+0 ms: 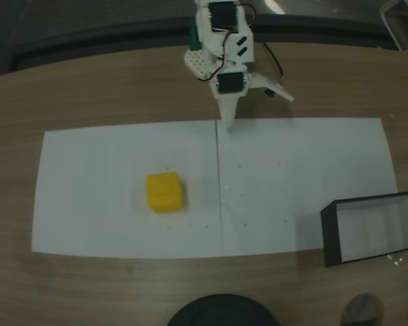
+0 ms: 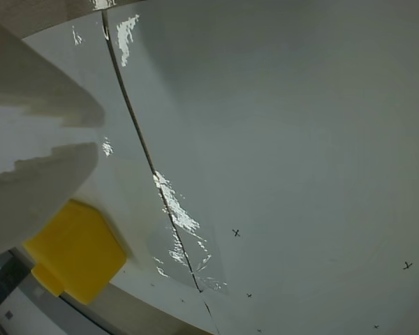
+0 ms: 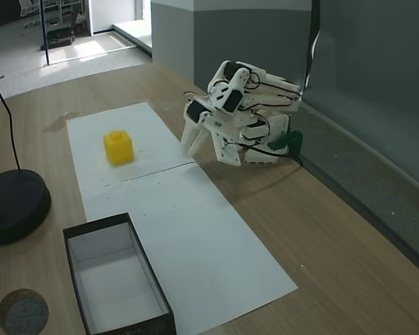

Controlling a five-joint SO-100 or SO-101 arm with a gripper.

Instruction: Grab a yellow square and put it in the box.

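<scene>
Fixed view: yellow square point(image 1: 165, 192) sits flat, slightly skewed; jaws apart, empty.

Glossy white paper sheets point(image 1: 292, 176) cover a matt wood-grain table point(image 1: 109, 88) (the yellow square point(image 1: 165, 192) looks soft, slightly dimpled), beside smooth white plastic gripper point(image 1: 230, 123).

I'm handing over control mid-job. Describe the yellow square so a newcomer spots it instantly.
Find the white paper sheet spread across the wooden table. A seam line divides it; in a fixed view, the yellow square sits on the half left of that seam, away from the black-walled box. It is the only bright yellow, rounded cube there.
</scene>
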